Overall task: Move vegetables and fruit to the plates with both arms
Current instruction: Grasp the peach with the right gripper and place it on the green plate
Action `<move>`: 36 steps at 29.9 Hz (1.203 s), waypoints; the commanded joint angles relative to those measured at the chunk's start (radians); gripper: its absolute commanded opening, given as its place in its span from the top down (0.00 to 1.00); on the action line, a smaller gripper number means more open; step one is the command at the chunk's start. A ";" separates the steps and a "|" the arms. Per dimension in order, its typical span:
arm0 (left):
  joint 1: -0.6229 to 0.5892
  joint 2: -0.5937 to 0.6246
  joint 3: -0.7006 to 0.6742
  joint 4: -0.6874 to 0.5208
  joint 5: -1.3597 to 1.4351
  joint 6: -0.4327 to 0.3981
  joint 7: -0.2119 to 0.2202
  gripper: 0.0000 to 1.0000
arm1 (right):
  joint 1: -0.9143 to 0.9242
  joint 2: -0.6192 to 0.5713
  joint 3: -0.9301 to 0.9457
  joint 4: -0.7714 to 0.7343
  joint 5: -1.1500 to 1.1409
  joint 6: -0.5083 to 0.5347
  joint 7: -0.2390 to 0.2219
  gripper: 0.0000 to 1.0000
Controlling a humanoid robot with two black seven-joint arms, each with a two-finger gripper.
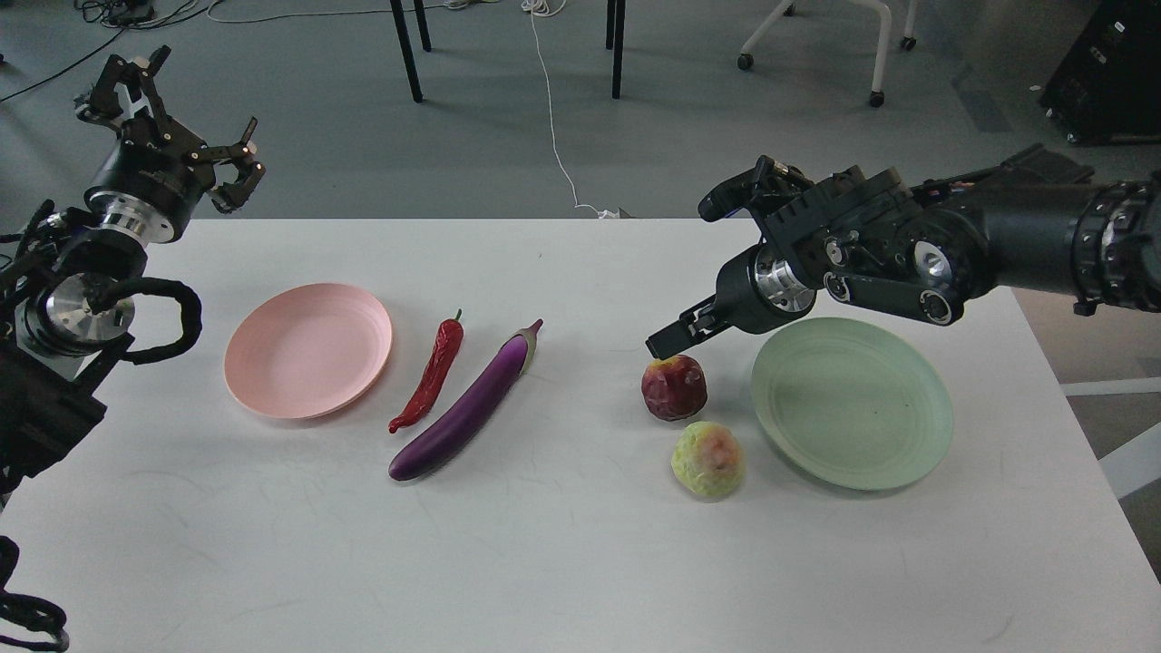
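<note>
The purple eggplant and the red chili lie side by side at centre-left of the white table, right of the empty pink plate. The dark red pomegranate and the yellow-green fruit sit left of the empty mint green plate. My right gripper hangs just above the pomegranate's far side; it is dark and seen side-on, so its fingers cannot be told apart. My left gripper is open and empty, raised beyond the table's far left corner.
The white table ends just right of the green plate and at the back behind the arms. Chair and table legs and a white cable are on the floor beyond.
</note>
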 commanded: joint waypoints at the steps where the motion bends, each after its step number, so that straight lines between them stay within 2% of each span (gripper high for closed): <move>1: 0.003 0.002 0.000 0.000 -0.001 0.000 0.000 0.02 | -0.020 0.010 0.003 -0.005 0.004 -0.001 0.000 0.10; 4: 0.005 0.004 0.000 0.000 -0.001 -0.001 0.000 0.02 | -0.042 0.016 0.000 -0.006 0.002 -0.001 0.000 0.14; 8: 0.006 0.005 -0.002 0.002 -0.001 -0.001 -0.003 0.02 | -0.066 0.016 -0.002 -0.008 -0.001 -0.001 0.000 0.28; 13: 0.008 0.004 -0.002 0.002 -0.001 -0.001 -0.003 0.02 | -0.067 0.016 -0.005 -0.014 -0.002 0.001 0.000 0.38; 18: 0.006 0.005 -0.002 0.002 -0.001 -0.001 -0.005 0.02 | -0.028 0.007 0.009 -0.009 0.010 0.005 -0.001 0.52; 24: 0.006 0.007 -0.003 0.002 -0.001 -0.001 -0.003 0.02 | 0.068 -0.105 0.004 0.012 -0.008 0.007 -0.003 0.52; 27: 0.005 0.005 -0.003 0.002 -0.001 0.000 -0.002 0.02 | 0.078 -0.203 -0.003 0.041 -0.056 0.007 -0.003 0.51; 32: 0.006 0.005 -0.002 0.002 0.000 -0.001 -0.002 0.02 | 0.062 -0.407 -0.003 0.135 -0.266 0.001 -0.004 0.49; 36: 0.006 0.005 -0.002 0.002 0.000 0.000 -0.002 0.02 | 0.004 -0.515 0.003 0.132 -0.324 -0.002 -0.004 0.49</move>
